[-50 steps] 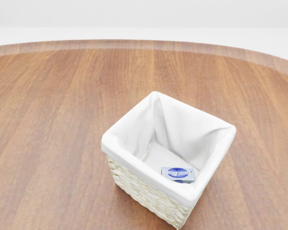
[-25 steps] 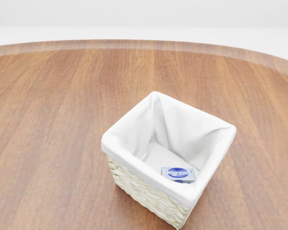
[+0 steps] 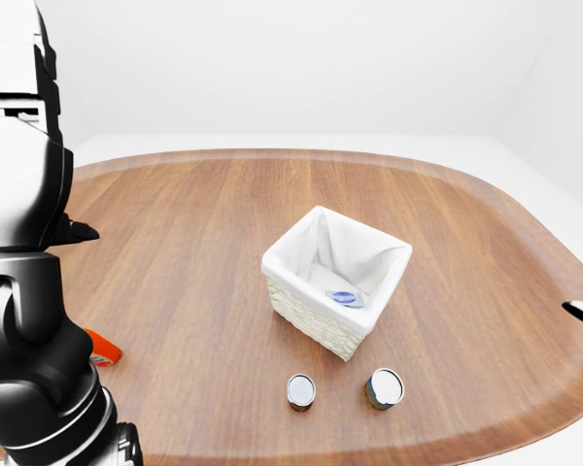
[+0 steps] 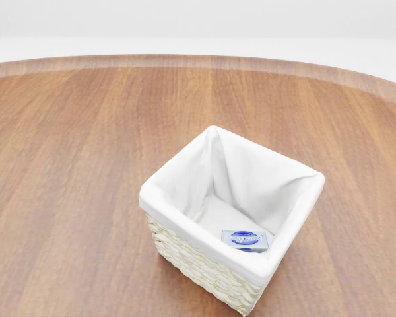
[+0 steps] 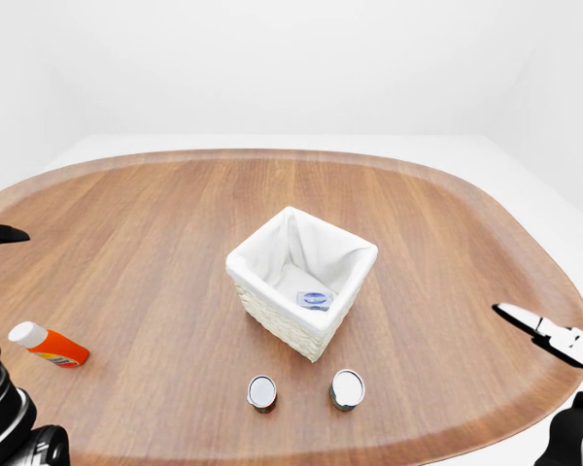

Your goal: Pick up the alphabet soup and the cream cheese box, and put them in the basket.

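Observation:
The white-lined wicker basket (image 4: 185,261) stands mid-table, and the cream cheese box (image 4: 245,240), grey with a blue oval label, lies flat on its floor. Two small cans with pale lids stand upright below the basket in the right-eye view, one to the left (image 5: 261,392) and one to the right (image 5: 347,388); I cannot tell which is the alphabet soup. My left hand (image 5: 0,233) shows only a straight black fingertip at the left edge. My right hand (image 5: 525,320) reaches in from the right edge with black fingers stretched out. Both hands are far from the cans and hold nothing.
An orange bottle with a white cap (image 5: 49,345) lies on the table at the left. My left arm's dark bulk (image 3: 24,291) fills the left side of the left-eye view. The oval wooden table (image 5: 447,214) has a raised rim all round.

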